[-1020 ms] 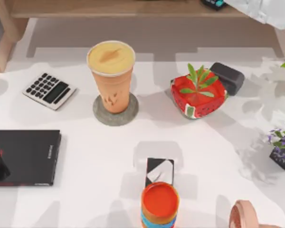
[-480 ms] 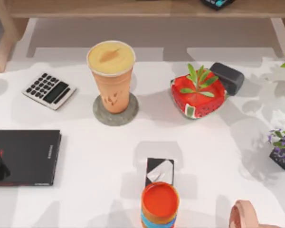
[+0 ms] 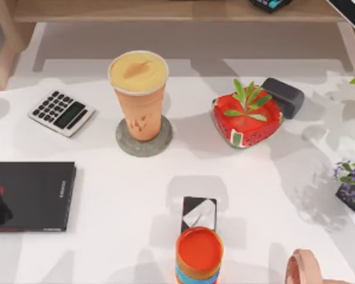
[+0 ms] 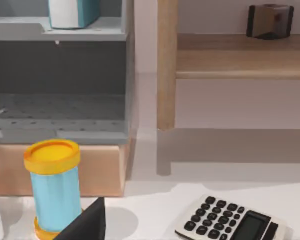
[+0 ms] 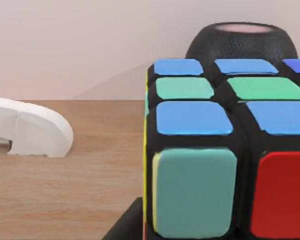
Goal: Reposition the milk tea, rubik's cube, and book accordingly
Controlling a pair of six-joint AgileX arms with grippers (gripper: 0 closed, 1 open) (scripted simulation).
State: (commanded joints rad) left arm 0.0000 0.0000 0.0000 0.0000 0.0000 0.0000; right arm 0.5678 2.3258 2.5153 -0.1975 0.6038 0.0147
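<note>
The milk tea [image 3: 138, 92], a tall orange-tan cup with a creamy top, stands on a grey coaster [image 3: 157, 145] at the table's middle left. The rubik's cube [image 3: 266, 3] rests on the wooden shelf at the back right. It looms very close in the right wrist view [image 5: 225, 150], with a dark part of my right gripper [image 5: 125, 227] by its lower corner. The teal book [image 4: 72, 11] stands on top of a grey cabinet. My left gripper [image 4: 87, 226] is parked at the table's left edge, over a flat black book [image 3: 32, 195].
A calculator [image 3: 61, 112] lies at the left. A red bowl with a plant [image 3: 247, 121], a black box [image 3: 284, 96], a tissue box [image 3: 199, 214], an orange-lidded container [image 3: 199, 253] and purple flowers [image 3: 350, 183] stand around. A black speaker [image 5: 240, 42] sits behind the cube.
My right arm has shifted at the top right: its white part left the top view and a black part now shows in the corner. The objects have not moved.
</note>
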